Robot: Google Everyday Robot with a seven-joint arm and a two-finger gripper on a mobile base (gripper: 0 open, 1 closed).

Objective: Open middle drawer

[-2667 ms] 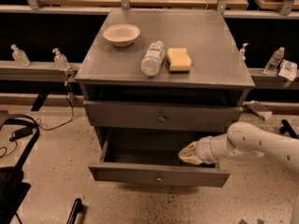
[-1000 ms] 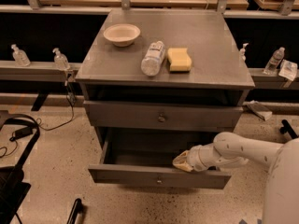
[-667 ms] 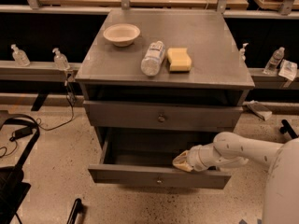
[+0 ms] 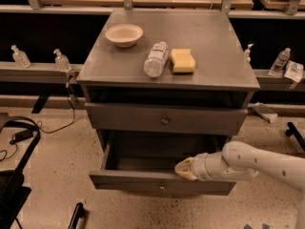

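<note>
The grey cabinet point(image 4: 214, 42) carries a shallow beige bowl point(image 4: 124, 35) at the back left of its top. A clear plastic bottle point(image 4: 156, 59) lies on its side near the middle, with a yellow sponge point(image 4: 183, 60) just beside it on the right. The bottle's label is too blurred to read.

Under the top is a dark recess, then the upper drawer point(image 4: 119, 118), closed, with a small round knob point(image 4: 164, 120). Below it the middle drawer point(image 4: 128, 180) stands pulled out toward the camera, its inside dark and shadowed. Its own knob point(image 4: 162, 187) shows on the front panel. Anything lower on the cabinet is hidden behind this open drawer.

The gripper point(image 4: 183, 169) sits at the top edge of the middle drawer's front, right of centre, its tan tip just above the panel and perhaps touching it. It is closed; whether it has hold of anything cannot be told. The white arm point(image 4: 257, 163) comes in from the right and is cut off by the frame.

A grey ledge point(image 4: 33, 73) behind the cabinet holds two pump bottles point(image 4: 20, 57) on the left. On the right are a smaller pump bottle point(image 4: 248, 52), a water bottle point(image 4: 279, 61) and a white packet point(image 4: 293, 71) whose print is unreadable. Black cables point(image 4: 19, 135) lie on the speckled floor point(image 4: 52, 175) at the left, well apart from the drawer
</note>
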